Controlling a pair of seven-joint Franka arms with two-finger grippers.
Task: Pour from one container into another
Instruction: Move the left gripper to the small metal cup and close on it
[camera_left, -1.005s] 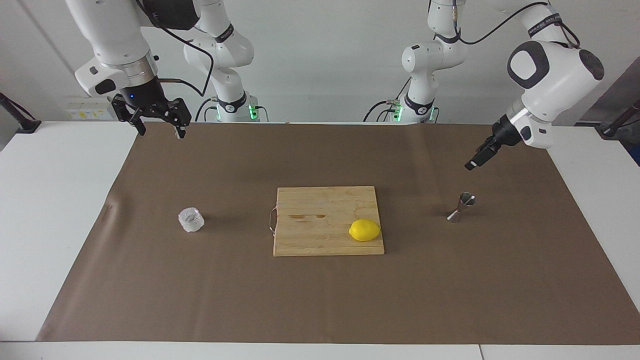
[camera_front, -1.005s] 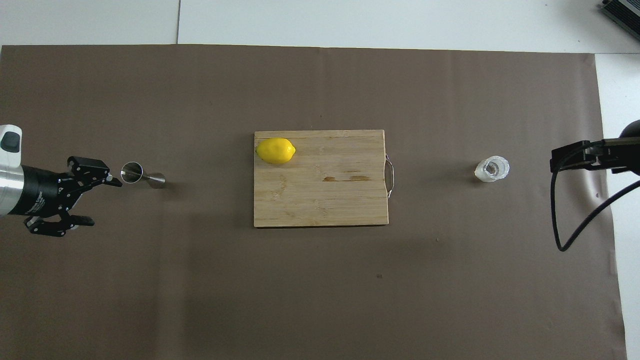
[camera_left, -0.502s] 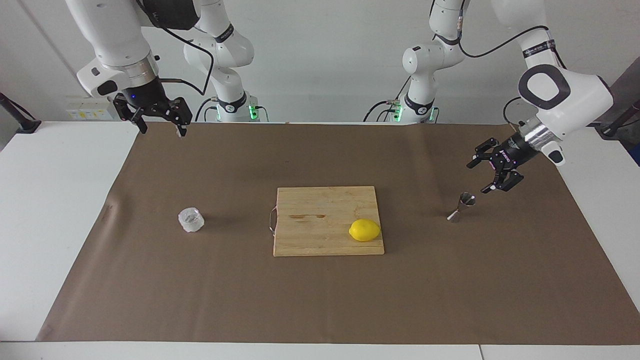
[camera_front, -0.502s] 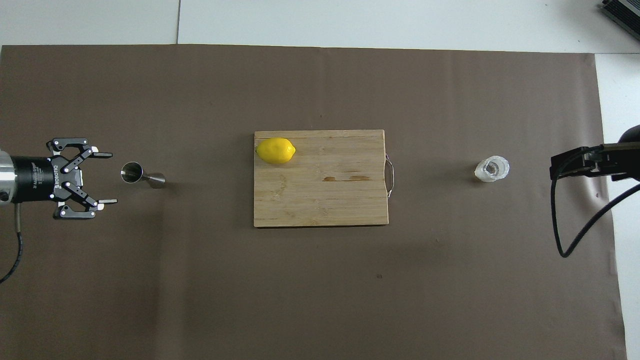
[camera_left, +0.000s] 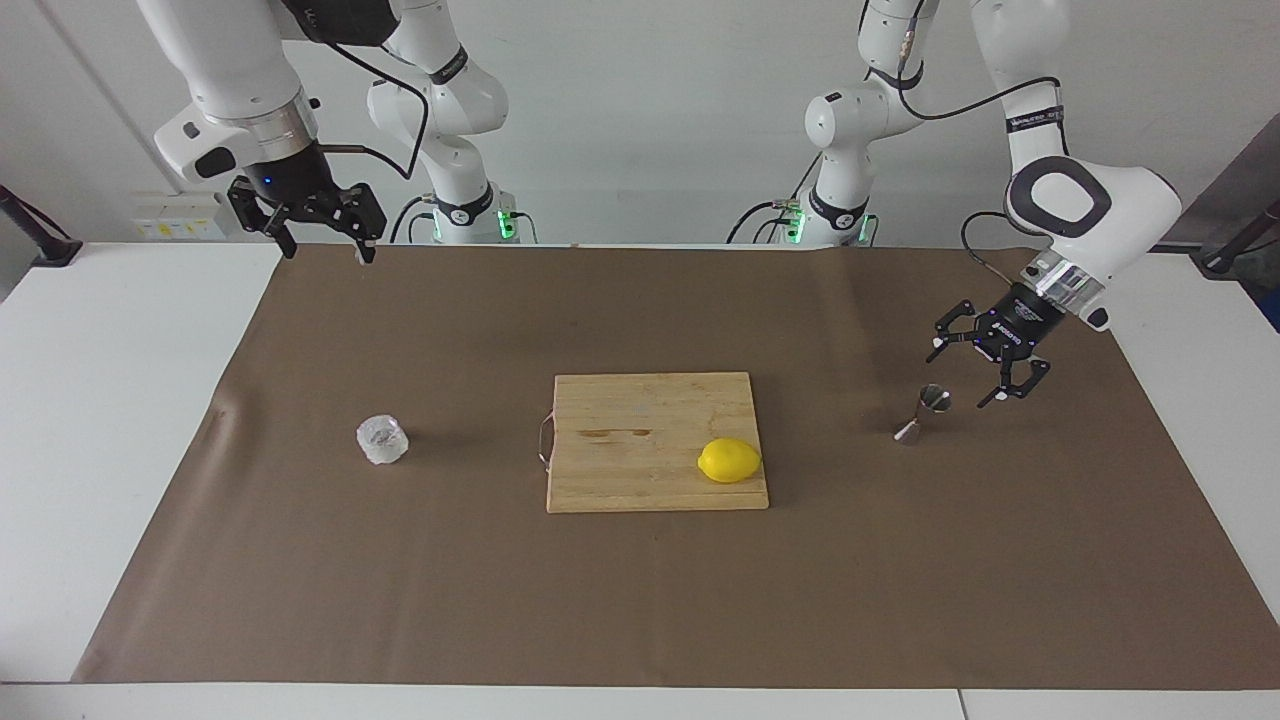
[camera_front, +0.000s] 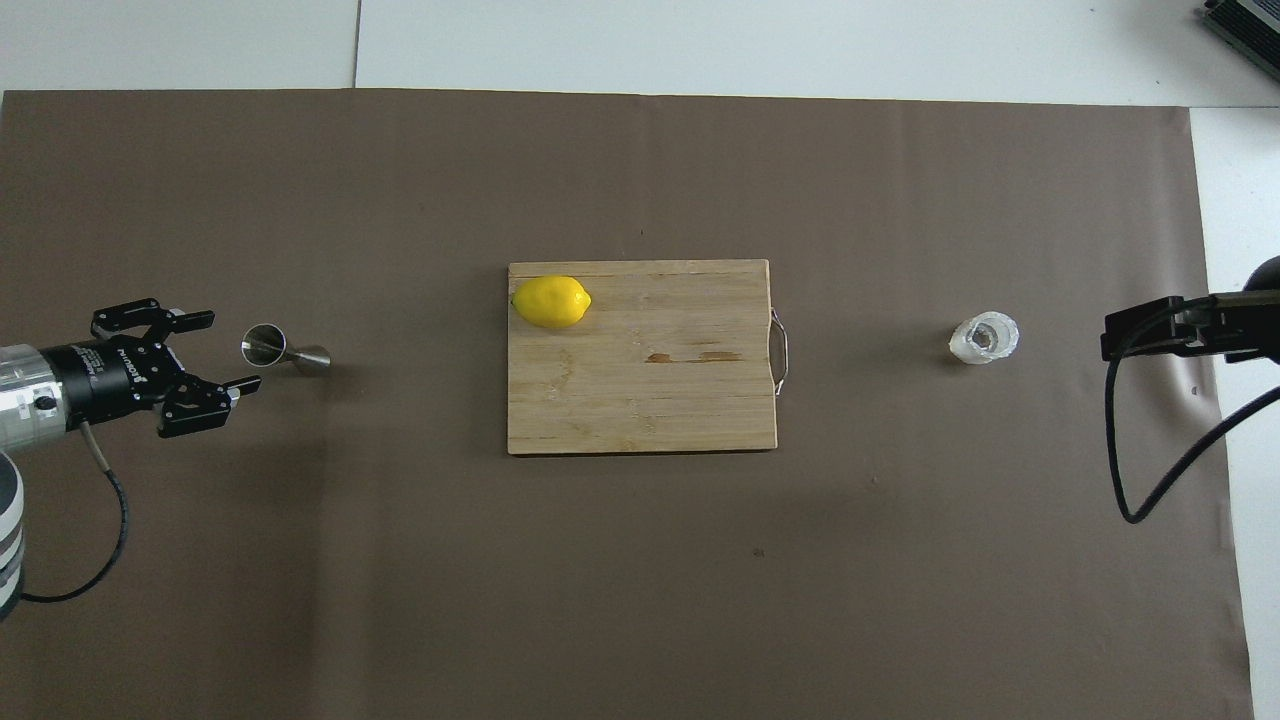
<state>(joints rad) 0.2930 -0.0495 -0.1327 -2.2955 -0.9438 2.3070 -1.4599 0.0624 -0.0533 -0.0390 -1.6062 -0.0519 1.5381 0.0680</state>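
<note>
Brown mat (camera_left: 640, 600) | left pincer (camera_left: 985, 372) spread beside jigger (camera_left: 925, 412) | right pincer (camera_left: 322, 245) spread, in both views

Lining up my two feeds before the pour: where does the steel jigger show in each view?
Facing view: the jigger stands at the picture's right, by the open left gripper.
Overhead view: the jigger stands at the picture's left, by the same gripper.
Shared landmark: the cutting board mid-table.
</note>
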